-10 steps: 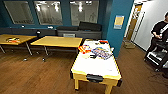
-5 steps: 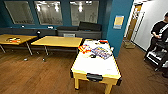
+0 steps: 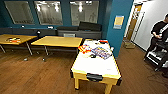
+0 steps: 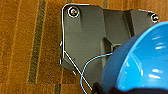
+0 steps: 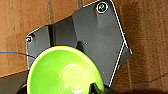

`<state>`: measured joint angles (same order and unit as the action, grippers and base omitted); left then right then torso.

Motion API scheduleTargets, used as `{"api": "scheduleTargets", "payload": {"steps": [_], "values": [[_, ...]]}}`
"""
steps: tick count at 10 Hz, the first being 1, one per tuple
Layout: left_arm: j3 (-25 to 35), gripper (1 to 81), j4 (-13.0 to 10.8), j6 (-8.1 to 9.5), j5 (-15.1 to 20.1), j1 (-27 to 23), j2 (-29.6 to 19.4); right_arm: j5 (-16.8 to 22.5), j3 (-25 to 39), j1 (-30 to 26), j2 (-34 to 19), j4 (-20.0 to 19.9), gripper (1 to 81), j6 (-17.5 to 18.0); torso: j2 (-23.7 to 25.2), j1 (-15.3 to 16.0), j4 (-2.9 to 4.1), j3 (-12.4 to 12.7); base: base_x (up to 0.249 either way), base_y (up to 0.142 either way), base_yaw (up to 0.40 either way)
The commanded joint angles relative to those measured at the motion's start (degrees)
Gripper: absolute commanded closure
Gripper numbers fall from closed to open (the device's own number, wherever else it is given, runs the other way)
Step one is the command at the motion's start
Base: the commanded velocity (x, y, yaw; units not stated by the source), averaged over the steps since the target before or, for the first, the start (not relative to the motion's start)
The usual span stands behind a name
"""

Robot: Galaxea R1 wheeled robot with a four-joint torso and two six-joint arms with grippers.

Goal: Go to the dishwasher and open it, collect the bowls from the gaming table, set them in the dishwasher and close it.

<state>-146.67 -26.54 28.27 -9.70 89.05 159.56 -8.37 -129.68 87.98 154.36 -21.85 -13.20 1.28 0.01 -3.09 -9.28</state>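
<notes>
Left tool: blue bowl [image 4: 140,62] sits close under the wrist, above wood floor [image 4: 25,50], apparently carried; grip on it cannot be made out. Right tool: green bowl [image 5: 62,72] likewise, grip unclear. Ahead, the gaming worktop [image 3: 96,66] bears leftover clutter; a person [image 3: 160,32] stands at right.

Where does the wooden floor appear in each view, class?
Head view: wooden floor surrounds the gaming table.
Left wrist view: floor behind the blue bowl.
Right wrist view: floor behind the green bowl.
Shared landmark: its plank seams.
</notes>
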Motion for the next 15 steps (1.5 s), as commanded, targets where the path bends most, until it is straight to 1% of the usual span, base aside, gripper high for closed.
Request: {"api": "scheduleTargets", "payload": {"steps": [1, 4, 10, 13, 15], "values": [[-1.17, 81.1, 0.61, -0.23, 2.41, -1.2, -0.47, 3.8, 0.32, -1.88, -1.48, 0.75, 81.1, -0.16, 0.0, 0.0, 0.0, 0.0, 0.0, 0.0, 0.0], [-2.58, 81.1, 0.44, -0.41, 1.62, -1.29, 0.32, 3.98, 0.06, -1.79, -1.13, 0.75, 81.1, -0.16, 0.0, 0.0, 0.0, 0.02, 0.0, 0.0, 0.0], [-2.93, 81.1, 0.08, -0.5, 1.62, -1.2, 0.94, 3.98, -0.21, -1.71, -1.04, 1.02, 81.1, -0.16, -0.02, 0.0, 0.0, 0.0, 0.0, 0.0, 0.0], [-2.93, 81.1, 0.17, -0.58, 1.7, -1.2, 1.29, 4.07, -0.74, -1.53, -0.52, 1.11, 81.1, -0.24, 0.0, 0.0, 0.0, 0.02, 0.0, 0.0, -0.339], [-3.54, 81.1, 0.44, -0.58, 1.88, -1.2, 1.98, 4.16, -2.57, -1.44, 0.71, 1.72, 81.1, -0.24, 0.0, 0.0, 0.0, 0.02, 0.0, 0.0, -0.385]]}}
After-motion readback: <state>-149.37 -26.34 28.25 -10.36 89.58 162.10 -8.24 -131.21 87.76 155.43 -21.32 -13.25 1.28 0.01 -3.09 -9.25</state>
